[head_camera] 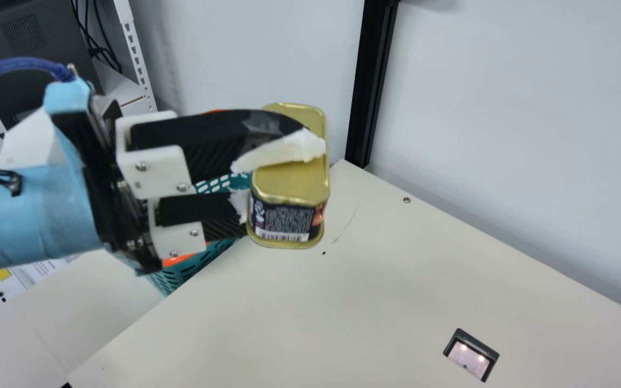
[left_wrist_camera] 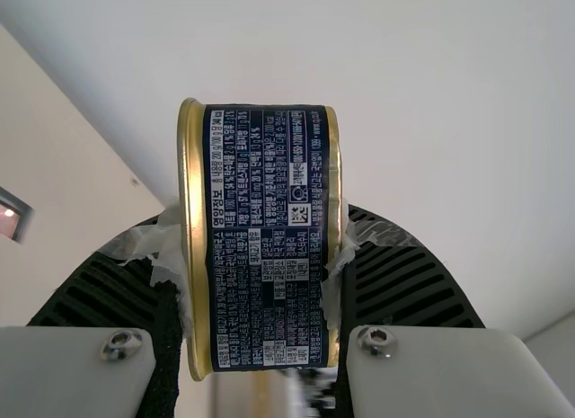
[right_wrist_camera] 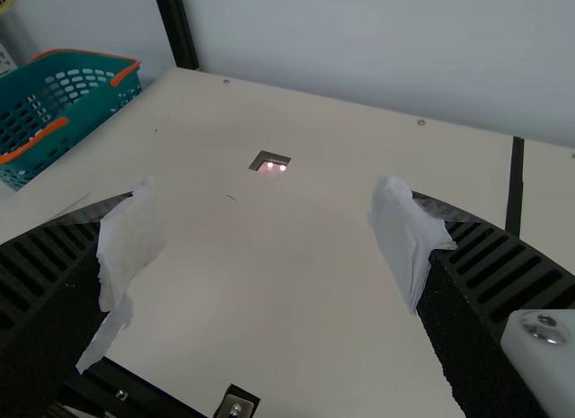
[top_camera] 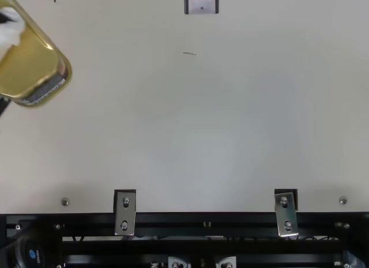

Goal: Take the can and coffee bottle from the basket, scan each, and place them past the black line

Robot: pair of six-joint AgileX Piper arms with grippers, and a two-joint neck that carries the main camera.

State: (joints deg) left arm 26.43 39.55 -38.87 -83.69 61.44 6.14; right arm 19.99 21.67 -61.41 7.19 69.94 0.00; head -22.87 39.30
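The can (head_camera: 291, 183) has gold ends and rims round a navy label dense with small white print, plus a black-and-white barcode, and the left gripper (head_camera: 276, 173) and right gripper (right_wrist_camera: 269, 243) are black, striped by ribs, with white wrapping at their 2 tips. Teal with a pattern of cut-out slots, the basket (right_wrist_camera: 94, 121) has orange handles, while the cream table (head_camera: 353, 302) carries a black line (right_wrist_camera: 516, 189) and a dark-framed scanner (head_camera: 471, 355) with a pinkish pane and 2 bright spots.

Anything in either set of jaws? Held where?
Left jaws: the can, gripped across its two flat gold ends, label side between them. Right jaws: open, nothing held.
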